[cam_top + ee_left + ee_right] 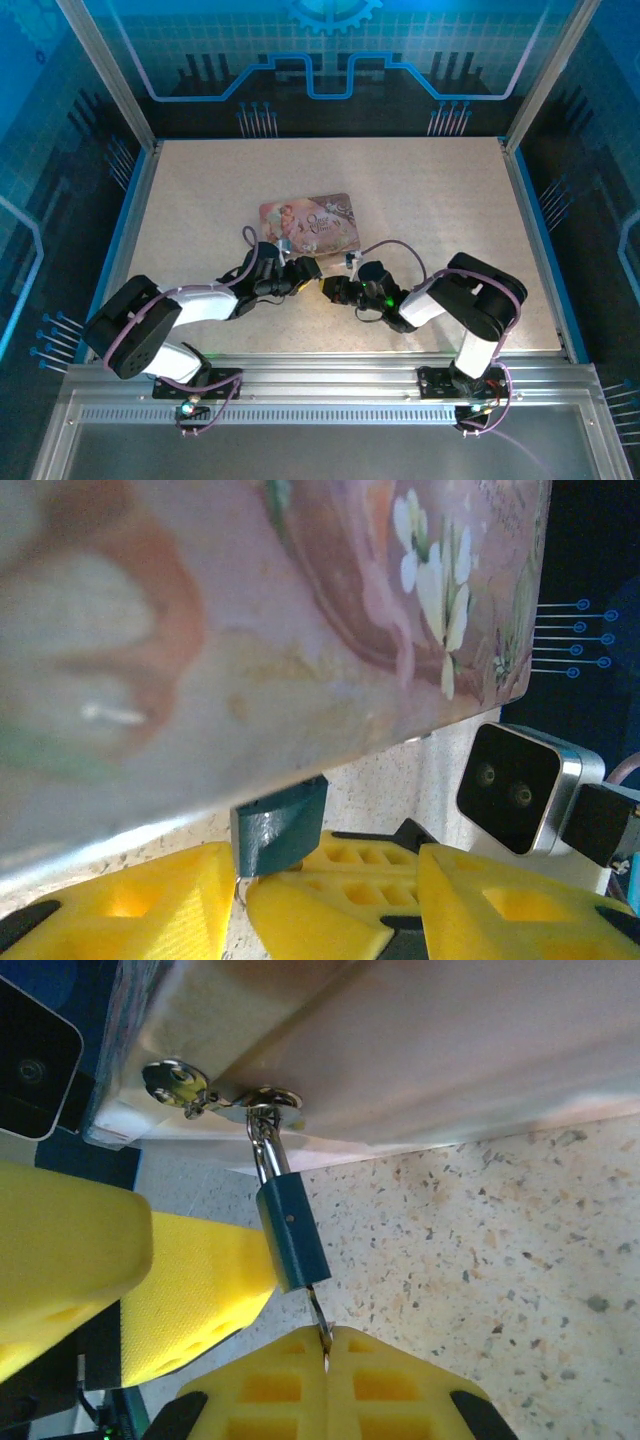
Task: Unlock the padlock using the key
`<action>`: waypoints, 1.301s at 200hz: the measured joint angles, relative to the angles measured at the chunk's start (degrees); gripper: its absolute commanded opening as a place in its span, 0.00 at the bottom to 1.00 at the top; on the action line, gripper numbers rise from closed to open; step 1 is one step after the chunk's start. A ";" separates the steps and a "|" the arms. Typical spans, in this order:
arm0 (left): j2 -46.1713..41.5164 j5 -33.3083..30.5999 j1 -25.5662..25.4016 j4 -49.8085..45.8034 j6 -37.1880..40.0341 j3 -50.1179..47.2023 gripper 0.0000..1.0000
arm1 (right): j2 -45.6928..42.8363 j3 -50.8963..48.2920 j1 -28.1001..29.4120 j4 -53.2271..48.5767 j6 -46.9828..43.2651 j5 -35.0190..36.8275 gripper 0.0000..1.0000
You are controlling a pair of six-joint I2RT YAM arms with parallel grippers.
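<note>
Overhead camera looks down on the table [420, 200]; both wrist cameras closely share the padlock [292, 1235].

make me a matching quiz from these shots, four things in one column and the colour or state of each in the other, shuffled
Things:
1. padlock
2. key
3. tin
4. table

Colour or state:
A. speckled beige surface
B. pinched between the fingertips of the right gripper, its tip at the padlock's bottom end
C. pink, with flower pictures on it
D. blue body, hanging by its shackle from the hasp on the tin

Pairs: 1-D, 2-B, 3-C, 4-A
</note>
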 measured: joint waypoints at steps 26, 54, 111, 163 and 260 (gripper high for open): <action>0.92 -0.17 0.00 1.44 0.02 0.00 0.46 | -0.61 0.31 -0.04 -1.14 2.60 -0.35 0.04; 1.99 -0.20 0.00 3.37 0.00 0.00 0.46 | -1.25 0.35 -0.44 -1.84 5.18 -0.37 0.05; 2.86 -0.17 0.04 5.09 -0.37 0.02 0.52 | -1.95 0.94 -0.81 -4.20 6.45 -0.37 0.05; 1.84 -0.68 0.04 2.91 -0.26 0.07 0.53 | -1.95 0.98 -1.88 -4.22 6.23 -2.36 0.05; 3.58 -2.12 0.04 1.84 -0.31 1.90 0.47 | -0.44 1.42 -1.95 -2.75 7.93 -4.04 0.05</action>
